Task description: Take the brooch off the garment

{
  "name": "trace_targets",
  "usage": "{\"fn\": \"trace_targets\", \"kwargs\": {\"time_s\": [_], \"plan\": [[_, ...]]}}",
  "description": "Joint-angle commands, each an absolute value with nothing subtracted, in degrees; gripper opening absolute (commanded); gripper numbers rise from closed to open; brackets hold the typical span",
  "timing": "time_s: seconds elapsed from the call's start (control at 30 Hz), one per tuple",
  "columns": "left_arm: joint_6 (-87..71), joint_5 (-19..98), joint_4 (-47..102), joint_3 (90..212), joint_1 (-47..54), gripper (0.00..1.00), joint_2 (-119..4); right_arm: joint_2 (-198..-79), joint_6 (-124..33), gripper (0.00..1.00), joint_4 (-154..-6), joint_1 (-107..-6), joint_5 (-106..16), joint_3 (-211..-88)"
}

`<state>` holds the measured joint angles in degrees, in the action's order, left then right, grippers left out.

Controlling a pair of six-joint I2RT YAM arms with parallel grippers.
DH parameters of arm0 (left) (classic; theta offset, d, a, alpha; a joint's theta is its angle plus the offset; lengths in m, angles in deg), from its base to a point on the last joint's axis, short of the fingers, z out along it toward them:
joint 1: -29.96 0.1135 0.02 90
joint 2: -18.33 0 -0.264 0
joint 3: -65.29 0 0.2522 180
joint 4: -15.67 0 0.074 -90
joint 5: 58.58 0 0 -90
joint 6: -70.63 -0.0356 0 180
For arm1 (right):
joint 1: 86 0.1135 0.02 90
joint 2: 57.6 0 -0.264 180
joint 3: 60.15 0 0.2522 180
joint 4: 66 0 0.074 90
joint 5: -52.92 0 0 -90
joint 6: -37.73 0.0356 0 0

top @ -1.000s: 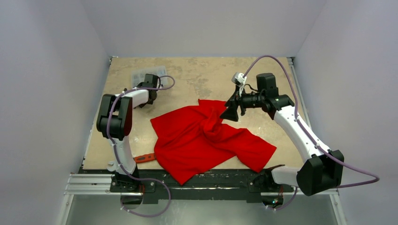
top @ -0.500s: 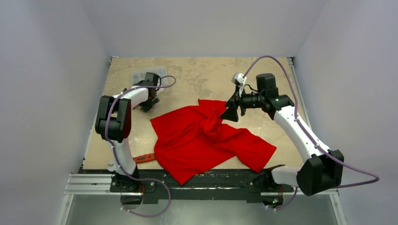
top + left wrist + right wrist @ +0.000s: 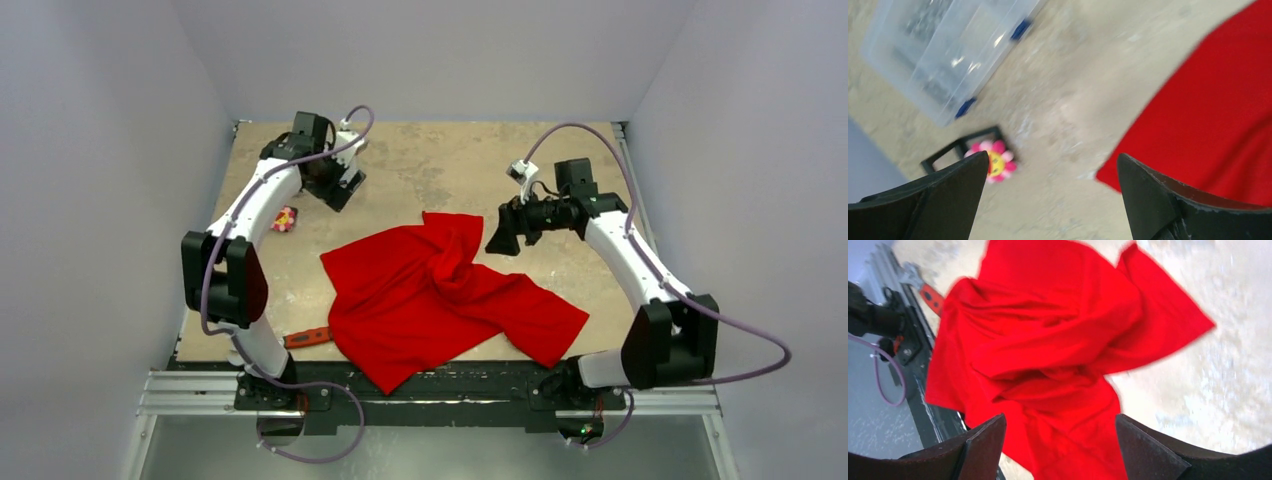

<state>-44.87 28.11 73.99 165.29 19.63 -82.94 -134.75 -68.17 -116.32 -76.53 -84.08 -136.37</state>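
Left gripper [image 3: 336, 186], upper left of top view: jaws wide apart, empty. Brooch [image 3: 284, 219] lies on desk [image 3: 430, 160] just lower-left of it, apart from garment [image 3: 430, 290] at centre. Right gripper [image 3: 500, 236] likewise spread, holding nothing.

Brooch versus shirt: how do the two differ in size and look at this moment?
The brooch is tiny; the shirt covers much of the table. The brooch is a pink flower with a yellow centre; the shirt is plain red and crumpled. Both lie on the table, apart from each other.
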Motion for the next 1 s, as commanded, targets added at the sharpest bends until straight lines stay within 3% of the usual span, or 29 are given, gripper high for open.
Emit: {"fn": "trace_targets", "kwargs": {"time_s": [0.0, 0.07, 0.27, 0.37, 0.47, 0.63, 0.8, 0.97], "plan": [[-35.97, 51.03, 75.74, 168.4, 15.3, 1.0, -79.54, -140.31, -73.53, 0.82, -125.89, -77.76, -75.62, -139.34], [-36.25, 49.72, 74.21, 168.14, 11.04, 1.0, -80.75, -141.17, -76.37, 0.82, -127.69, -78.86, -72.42, -138.83], [-27.84, 49.14, 72.91, 170.73, 4.28, 0.84, -88.98, -141.35, -86.94, 0.82, -132.11, -81.5, -62.89, -136.09], [-25.4, 43.83, 72.85, 170.42, 2.58, 0.83, -93.0, -140.01, -88.49, 0.82, -129.2, -81.51, -60.15, -132.19], [-21.59, 37.38, 75.01, 171.06, 2.27, 0.89, -96.72, -141.63, -87.18, 0.82, -124.07, -81.48, -56.64, -128.2], [-20.31, 31.94, 74.86, 168.03, 2.27, 0.8, -98.26, -146.44, -83.68, 0.81, -119.13, -81.45, -56.33, -126.95], [-21.7, 29.77, 78.18, 167.77, 2.34, 0.52, -99.56, -149.66, -84.59, 0.74, -116.6, -81.31, -53.13, -125.34], [-24.23, 31.9, 82.15, 164.21, 4.11, 0.2, -98.48, -151.84, -85.73, 0.49, -115.74, -81.84, -47.79, -123.84]]}}
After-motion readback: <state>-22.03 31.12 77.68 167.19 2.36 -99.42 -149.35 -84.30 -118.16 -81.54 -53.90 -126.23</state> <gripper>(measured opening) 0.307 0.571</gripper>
